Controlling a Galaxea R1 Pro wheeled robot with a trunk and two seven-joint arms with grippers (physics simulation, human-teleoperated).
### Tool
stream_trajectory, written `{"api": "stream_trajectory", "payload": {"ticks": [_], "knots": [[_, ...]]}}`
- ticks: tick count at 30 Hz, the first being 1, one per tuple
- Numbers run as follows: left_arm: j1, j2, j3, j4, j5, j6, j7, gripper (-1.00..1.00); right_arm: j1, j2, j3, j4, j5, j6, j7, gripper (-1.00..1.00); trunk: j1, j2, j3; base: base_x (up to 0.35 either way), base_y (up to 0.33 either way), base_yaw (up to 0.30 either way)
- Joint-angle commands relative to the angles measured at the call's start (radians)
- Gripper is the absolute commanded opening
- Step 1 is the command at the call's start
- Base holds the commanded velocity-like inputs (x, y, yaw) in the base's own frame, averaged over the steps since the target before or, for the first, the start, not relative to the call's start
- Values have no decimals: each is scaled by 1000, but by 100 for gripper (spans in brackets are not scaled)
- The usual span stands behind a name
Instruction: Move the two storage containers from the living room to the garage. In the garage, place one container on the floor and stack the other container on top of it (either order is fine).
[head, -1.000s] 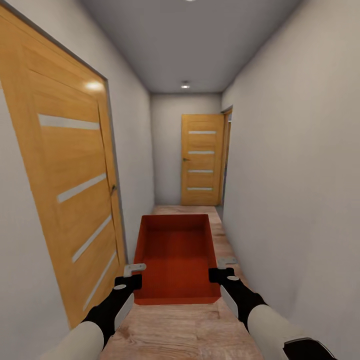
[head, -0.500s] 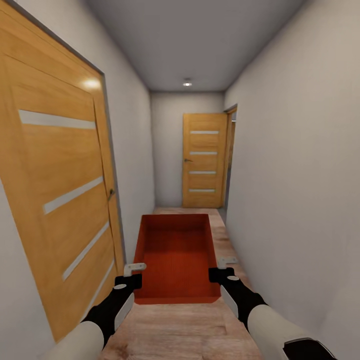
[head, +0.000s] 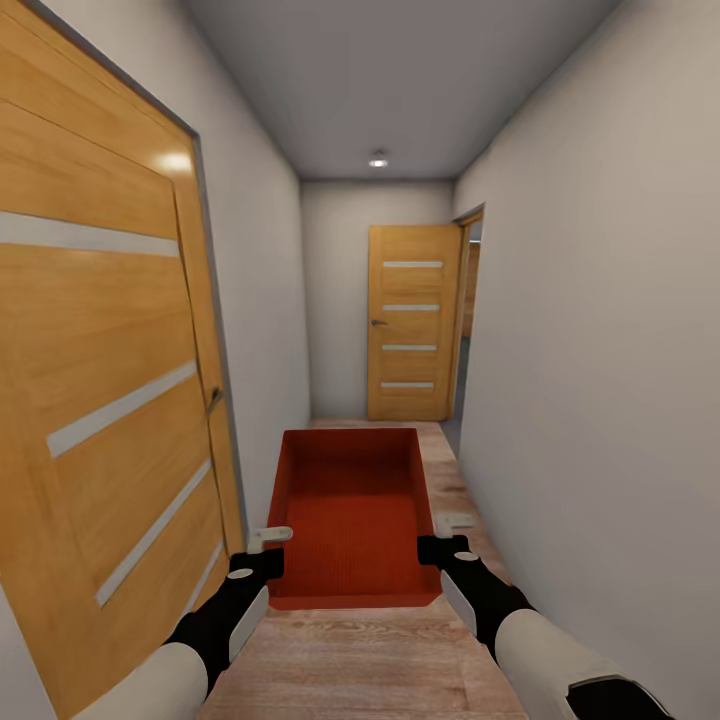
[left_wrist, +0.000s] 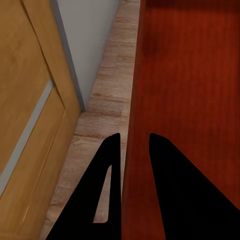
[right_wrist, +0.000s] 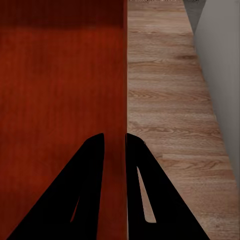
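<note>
Along a narrow corridor with pale walls (head: 590, 330) and a wood-plank floor (head: 370, 660), head view. Grey ceiling, one round ceiling light (head: 378, 160) toward the far end.

Largest item: a big wooden door (head: 100, 400) with pale horizontal strips, on the left wall, close by. A second door (head: 412, 322) of the same pattern stands swung open against the corridor's end wall, with an open doorway (head: 468, 310) just to its right on the right wall.

One storage container (head: 350, 515), orange-red, open top, nothing inside, held level ahead of the robot between both arms, long axis pointing down the corridor, above the planks.

Left gripper (head: 262, 545): on the container's left wall near its near corner. Left wrist view has the two dark fingers (left_wrist: 107, 165) astride the wall's top edge (left_wrist: 131, 150), one outside and one inside; jaws closed down to the wall's thickness, gripping it.

Right gripper (head: 447, 535): same arrangement on the right wall. Right wrist view has the fingers (right_wrist: 92, 165) either side of the rim (right_wrist: 125, 100), jaws narrowed onto it, clamping it.
</note>
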Motion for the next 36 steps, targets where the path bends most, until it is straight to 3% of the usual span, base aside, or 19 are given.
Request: {"api": "stream_trajectory", "payload": {"ticks": [1, 36], "knots": [[0, 61, 63, 0, 10, 7, 15, -100, 0, -1, -7, -5, 7, -10, -5, -100, 1, -1, 0, 325, 2, 0], [0, 61, 63, 4, 10, 7, 13, -100, 0, -2, -7, -5, 7, -10, -5, -100, 1, -1, 0, 324, 0, 0]]}}
